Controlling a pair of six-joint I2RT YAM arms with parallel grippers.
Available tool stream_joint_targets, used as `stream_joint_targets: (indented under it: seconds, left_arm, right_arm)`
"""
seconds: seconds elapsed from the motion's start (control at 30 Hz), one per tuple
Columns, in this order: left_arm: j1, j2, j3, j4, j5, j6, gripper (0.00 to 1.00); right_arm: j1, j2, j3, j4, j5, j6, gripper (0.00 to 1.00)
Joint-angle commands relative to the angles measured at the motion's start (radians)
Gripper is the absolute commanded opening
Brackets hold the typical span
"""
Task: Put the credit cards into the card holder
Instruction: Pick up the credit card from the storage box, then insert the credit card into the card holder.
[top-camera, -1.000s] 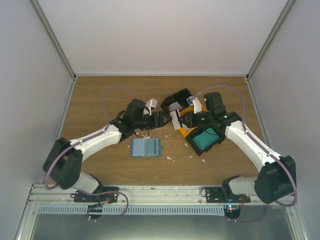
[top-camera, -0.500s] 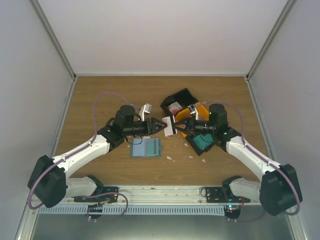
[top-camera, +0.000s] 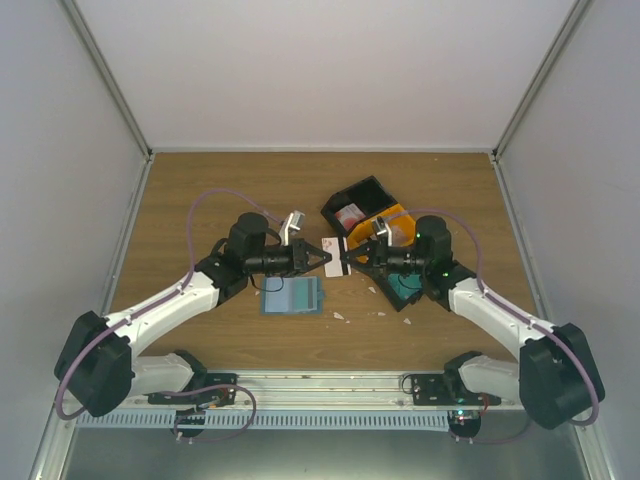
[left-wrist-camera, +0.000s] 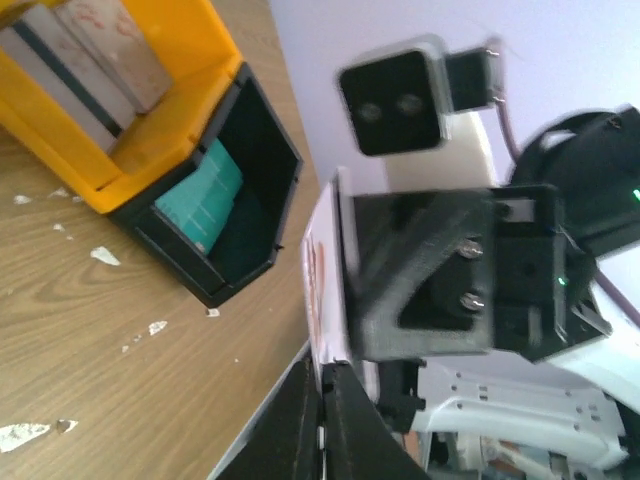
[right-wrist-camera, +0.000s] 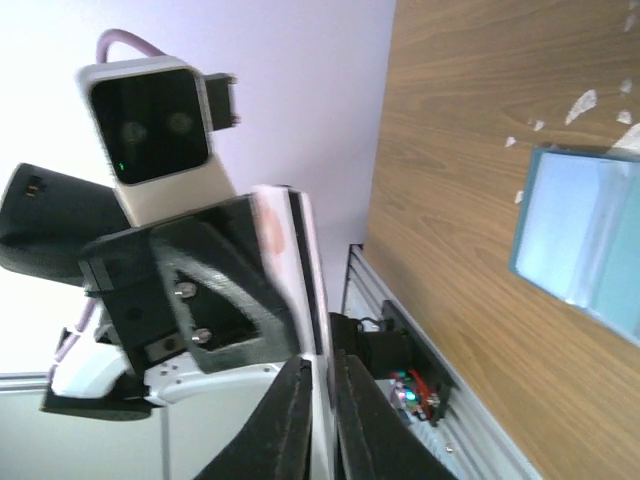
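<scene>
A white credit card (top-camera: 336, 256) is held roughly flat above the table between both grippers. My left gripper (top-camera: 325, 259) (left-wrist-camera: 327, 368) is shut on the card's (left-wrist-camera: 325, 270) one end. My right gripper (top-camera: 351, 257) (right-wrist-camera: 325, 365) faces it from the other side; its jaws stand a little apart around the card's (right-wrist-camera: 296, 270) other end. The teal-blue card holder (top-camera: 291, 295) (right-wrist-camera: 585, 240) lies open and flat on the wood, just below and left of the handover. More credit cards (left-wrist-camera: 90, 65) stand in the orange bin (left-wrist-camera: 190, 60).
A black bin (top-camera: 360, 200) holding a red and white card sits at the back. The orange bin (top-camera: 396, 222) adjoins a black bin (left-wrist-camera: 245, 245) that holds a green-teal block (left-wrist-camera: 210, 195). Small white scraps (left-wrist-camera: 105, 256) litter the wood near the bins and holder.
My left gripper came in to the card and shut on it. My right gripper, which carried the card toward the middle, has parted its jaws slightly.
</scene>
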Motion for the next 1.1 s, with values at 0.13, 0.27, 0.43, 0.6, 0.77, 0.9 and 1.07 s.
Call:
stream_joint_targets:
  seconds: [0.13, 0.27, 0.43, 0.6, 0.77, 0.9, 1.07]
  left_arm:
    - [0.010, -0.002, -0.033, 0.067, 0.039, -0.011, 0.00]
    - [0.021, -0.006, -0.047, 0.066, 0.050, -0.010, 0.00]
    - [0.039, -0.016, -0.046, -0.053, -0.040, 0.057, 0.24]
    - [0.068, -0.041, -0.070, -0.309, -0.349, 0.176, 0.50]
    - [0.154, -0.039, -0.136, -0.370, -0.404, 0.242, 0.55]
    - [0.198, -0.043, -0.200, -0.335, -0.403, 0.260, 0.52]
    - [0.247, -0.035, -0.246, -0.297, -0.401, 0.271, 0.47]
  right_arm:
    - [0.022, 0.011, -0.034, 0.060, -0.015, -0.101, 0.16]
    - [0.023, -0.001, -0.035, 0.053, -0.009, -0.157, 0.04]
    - [0.034, 0.003, -0.017, -0.021, 0.043, -0.240, 0.01]
    - [0.099, 0.069, 0.037, -0.187, 0.277, -0.328, 0.01]
    - [0.224, 0.193, 0.059, -0.170, 0.497, -0.285, 0.01]
    - [0.319, 0.359, 0.117, -0.124, 0.578, -0.240, 0.00]
    - [0.369, 0.500, 0.147, -0.017, 0.591, -0.163, 0.01]
